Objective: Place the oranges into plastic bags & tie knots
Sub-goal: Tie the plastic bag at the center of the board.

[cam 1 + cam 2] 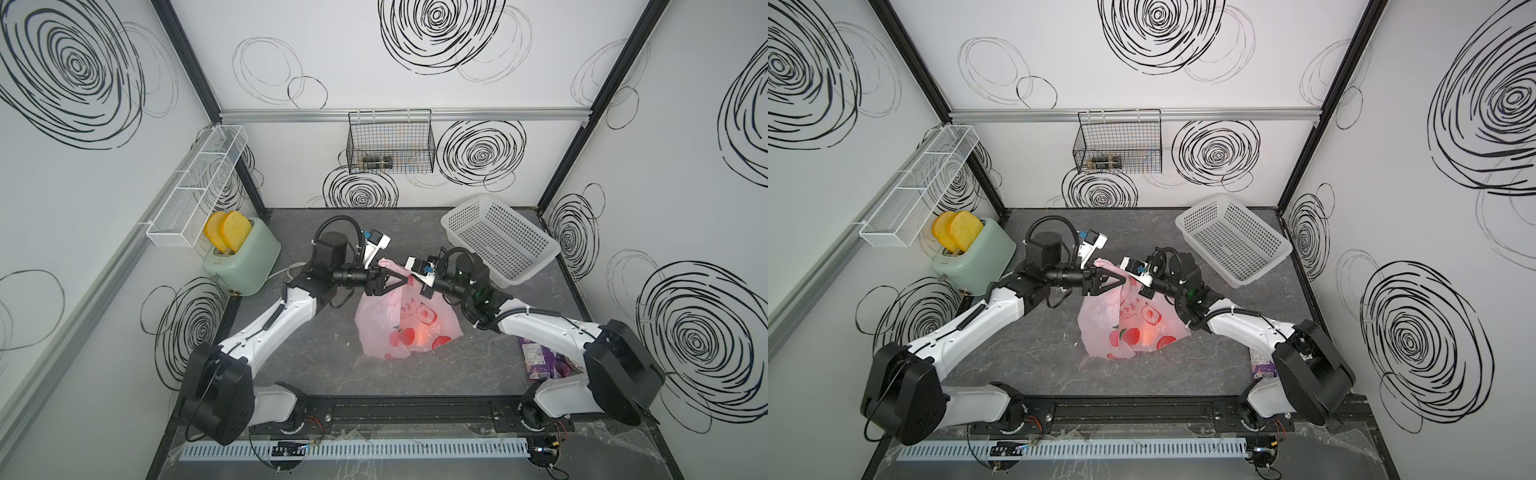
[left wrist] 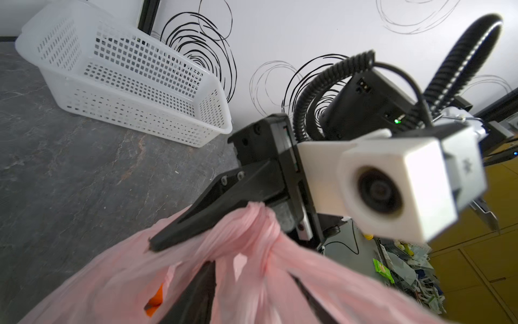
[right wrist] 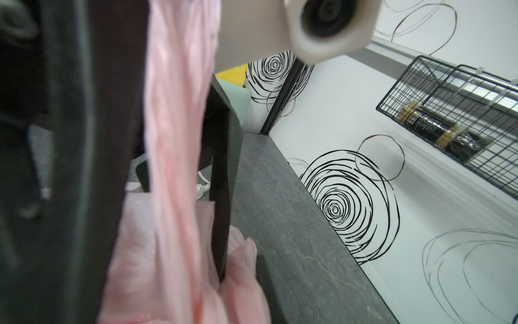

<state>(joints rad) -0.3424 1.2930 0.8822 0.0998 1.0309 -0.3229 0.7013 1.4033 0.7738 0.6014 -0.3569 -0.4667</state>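
Observation:
The pink plastic bag point(image 1: 386, 324) point(image 1: 1100, 328) sits mid-table, printed with red peaches. The oranges glow through its film point(image 1: 422, 334), and one shows through a gap point(image 2: 155, 301). The handles are twisted into a knot point(image 2: 252, 224) at the top, with a pink tail point(image 1: 386, 262) sticking up. My left gripper point(image 1: 403, 279) point(image 2: 252, 294) is at the knot, open, with handle strands draped between its fingers. My right gripper point(image 1: 413, 282) point(image 3: 246, 266) faces it from the other side. It is shut on a bunched handle point(image 3: 241, 266).
A white perforated basket point(image 1: 498, 241) stands at the back right. A green toaster point(image 1: 241, 257) with toast slices is at the back left. A purple packet point(image 1: 536, 361) lies by the right arm's base. A wire basket point(image 1: 390, 145) hangs on the back wall.

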